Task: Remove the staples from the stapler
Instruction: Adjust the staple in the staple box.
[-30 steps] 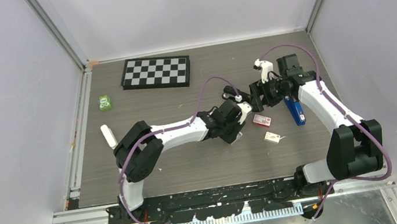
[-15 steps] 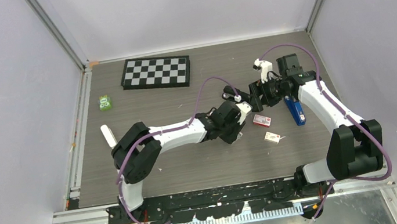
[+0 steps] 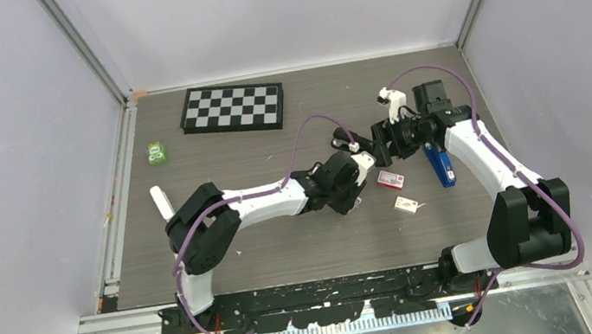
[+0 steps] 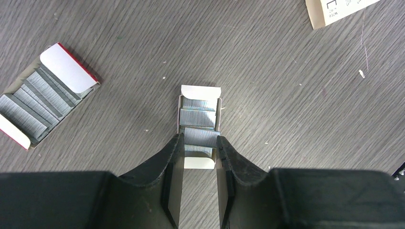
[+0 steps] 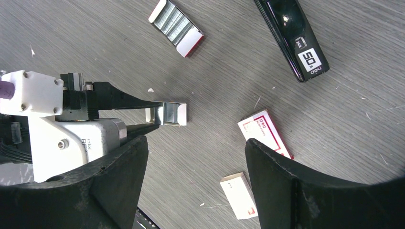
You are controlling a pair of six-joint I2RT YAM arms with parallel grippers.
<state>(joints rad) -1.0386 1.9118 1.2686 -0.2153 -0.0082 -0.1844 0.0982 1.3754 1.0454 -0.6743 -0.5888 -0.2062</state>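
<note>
My left gripper (image 4: 199,141) is shut on a strip of staples (image 4: 201,137) in a small white tray (image 4: 200,91) on the table. The right wrist view shows the same grip, with the left fingers (image 5: 125,101) on the tray (image 5: 173,114). The stapler (image 3: 441,166) is blue and lies flat to the right. Another stapler, black with a white label, shows in the right wrist view (image 5: 292,39). My right gripper (image 5: 193,143) hangs open above the table, behind and to the right of the left gripper (image 3: 361,175), and holds nothing.
A second open tray of staples with a red edge (image 4: 44,102) (image 5: 175,21) lies nearby. A red-and-white staple box (image 3: 390,178) and a small white box (image 3: 407,204) sit beside the stapler. A checkerboard (image 3: 233,107) is at the back and a green object (image 3: 156,153) at the left.
The left forearm has shifted very slightly to the left. Both grippers keep the same opening.
</note>
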